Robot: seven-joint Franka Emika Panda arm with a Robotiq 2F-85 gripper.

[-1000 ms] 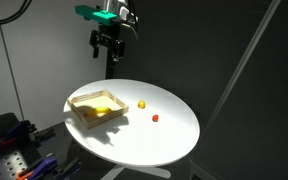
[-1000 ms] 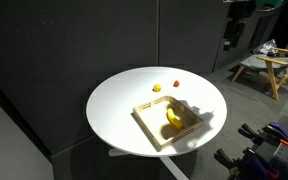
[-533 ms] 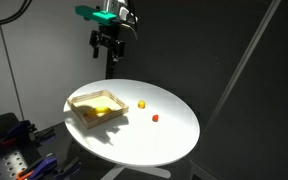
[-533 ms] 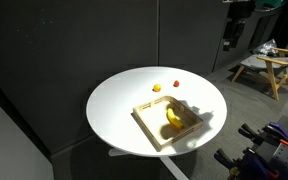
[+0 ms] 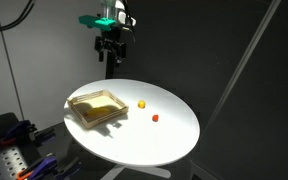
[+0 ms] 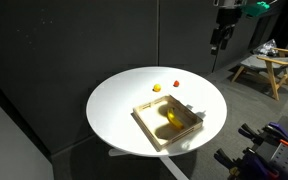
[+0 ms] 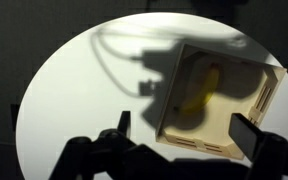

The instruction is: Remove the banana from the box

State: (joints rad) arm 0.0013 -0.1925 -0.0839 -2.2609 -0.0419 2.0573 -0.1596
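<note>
The gripper [image 5: 108, 49] has swung toward the table [image 5: 174, 130], and its shadow now covers the box [image 6: 147, 127]. The banana [image 7: 198, 92] lies inside, well below the wide-spread jaws. In the wrist view its length runs roughly up-down, crosswise to their gap.

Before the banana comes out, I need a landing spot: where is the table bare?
Bare: the wide stretch of table beyond the red object, on the side away from the box. Crowded: the narrow gap between the box and the round yellow-orange object.
</note>
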